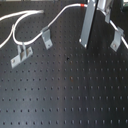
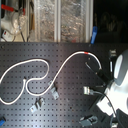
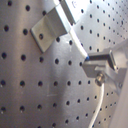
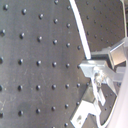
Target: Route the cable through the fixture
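The gripper [image 1: 89, 44] is holding the cable [image 2: 60, 74] a little past its red band [image 2: 87, 52], near the far right corner of the black perforated board [image 1: 75, 95] as the first exterior view shows it. In both wrist views the white cord is running between the metal fingers [image 3: 102, 64], so the fingers are judged to be pinching it, though the contact itself is partly hidden.

From the red band the cable is sweeping across the board in an S-curve and is forking into two strands toward the first exterior view's left edge.

Step in hand, as a judgement: the cord is being carried toward a clip for threading. A narrow upright fixture [image 1: 115, 45] is standing just beside the gripper; a second similar clip [image 1: 47, 38] is standing near mid-board, touching or just beside the cable. Which one is the target cannot be told.

The next move calls for aligning the held section above the slotted top, then lowering it in.

No containers are visible on the board.
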### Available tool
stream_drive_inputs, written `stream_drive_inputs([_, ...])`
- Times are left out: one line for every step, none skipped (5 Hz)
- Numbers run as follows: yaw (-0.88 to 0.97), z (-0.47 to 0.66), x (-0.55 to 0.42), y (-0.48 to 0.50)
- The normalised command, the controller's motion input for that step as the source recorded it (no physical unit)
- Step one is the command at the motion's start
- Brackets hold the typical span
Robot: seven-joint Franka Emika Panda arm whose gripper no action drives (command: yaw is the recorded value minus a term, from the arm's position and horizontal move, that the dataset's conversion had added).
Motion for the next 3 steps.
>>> stream_drive_inputs([-0.03,0.28,-0.322,0.310])
stream_drive_inputs([-0.35,0.36,-0.304,0.203])
stream_drive_inputs([0.00,0.00,-0.046,-0.007])
